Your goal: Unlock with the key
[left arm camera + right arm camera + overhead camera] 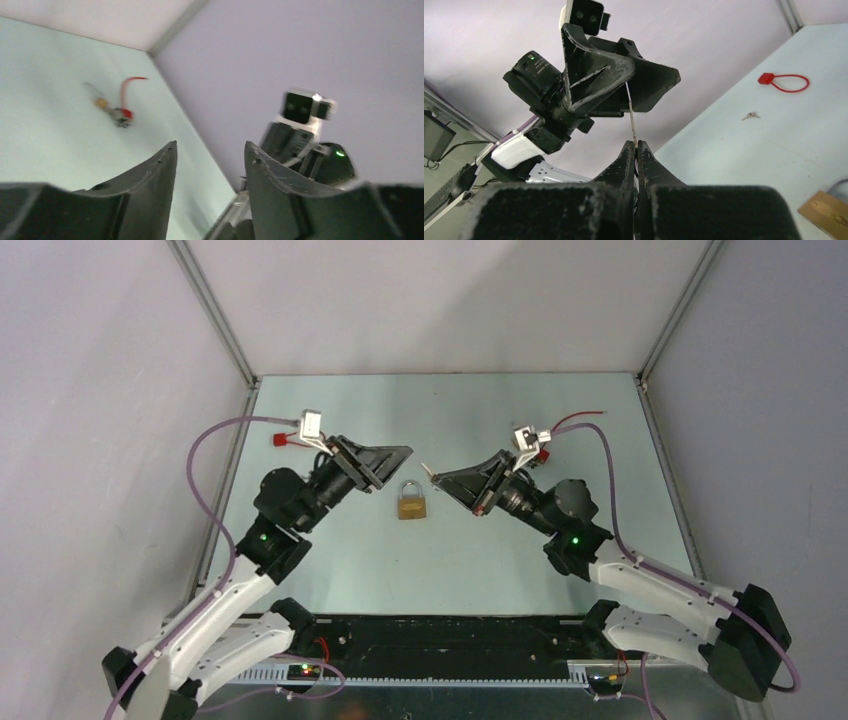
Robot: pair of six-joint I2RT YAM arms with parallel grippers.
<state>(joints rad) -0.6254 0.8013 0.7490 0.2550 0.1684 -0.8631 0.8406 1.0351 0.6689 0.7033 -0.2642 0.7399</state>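
Right wrist view: the right gripper (636, 152) has its two fingers pressed tight together, with the key (631, 117) nipped between the tips.
Key's pose: a thin silvery sliver seen edge-on, standing up out of the pinch. Its far end is up by the left arm's fingers, and I cannot tell whether it touches them.
Left gripper (210, 150): fingers (161, 172) spread, with nothing between them in its own view.
Where they hang: from above, both grippers are tip to tip over the table (450, 570), just beyond the padlock (411, 502), which lies flat between the two arms.
Farther out: a second small key (750, 116) lies on the table near a red tag (784, 82).
How the key will handle, to my eye: light, stiff, slick metal, and small enough to swivel or slip in the pads if pushed in crooked.
Where to hold it: by the bow end, flat faces against the pads, with the blade left free for the keyhole.
Padlock, as I judge it: a heavier brass body lying loose, likely to skid unless the other arm steadies it.
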